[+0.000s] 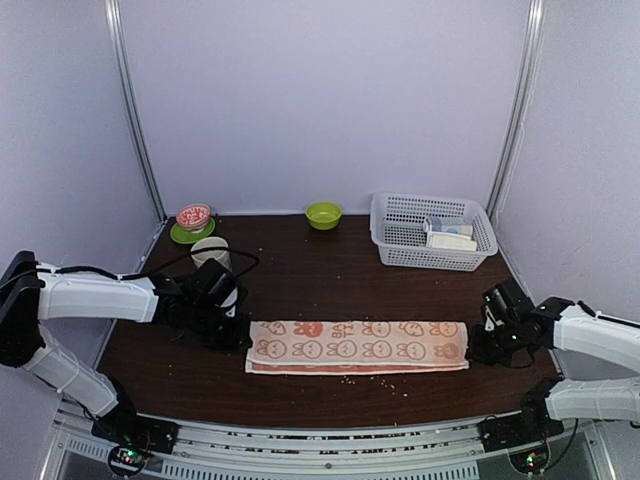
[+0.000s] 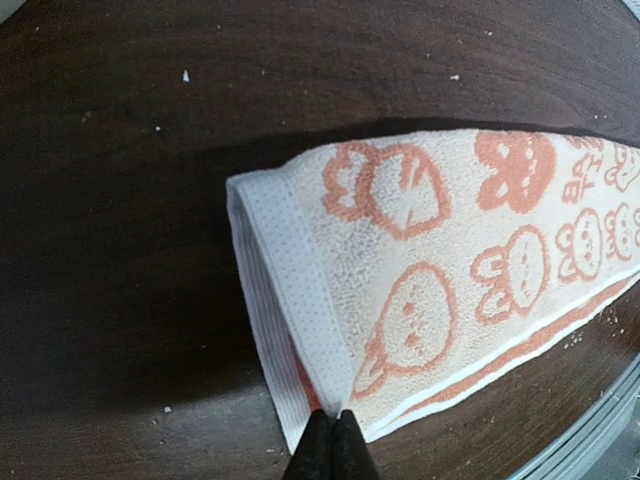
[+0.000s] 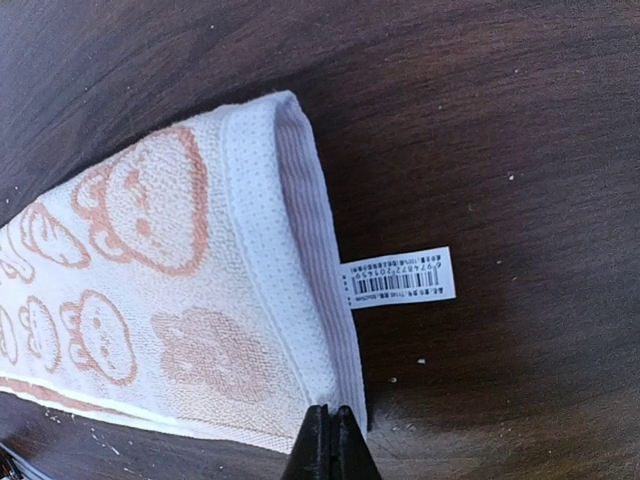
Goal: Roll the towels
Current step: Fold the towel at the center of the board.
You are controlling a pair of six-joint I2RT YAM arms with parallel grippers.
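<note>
The rabbit-print towel lay as a long folded strip near the front edge of the table, cut off in both wrist views; the pale contents of the basket were too small to identify. The left claw and right claw, each clenched tip to tip, met the near corners of its two ends, any pinched cloth being hidden.

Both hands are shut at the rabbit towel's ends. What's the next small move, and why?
Probably a slight lift with both hands together. The left hand and right hand look shut on the near corners of the rabbit towel, which lies flat as a long strip. A small lift would show whether both pinches hold before any folding or rolling.
</note>
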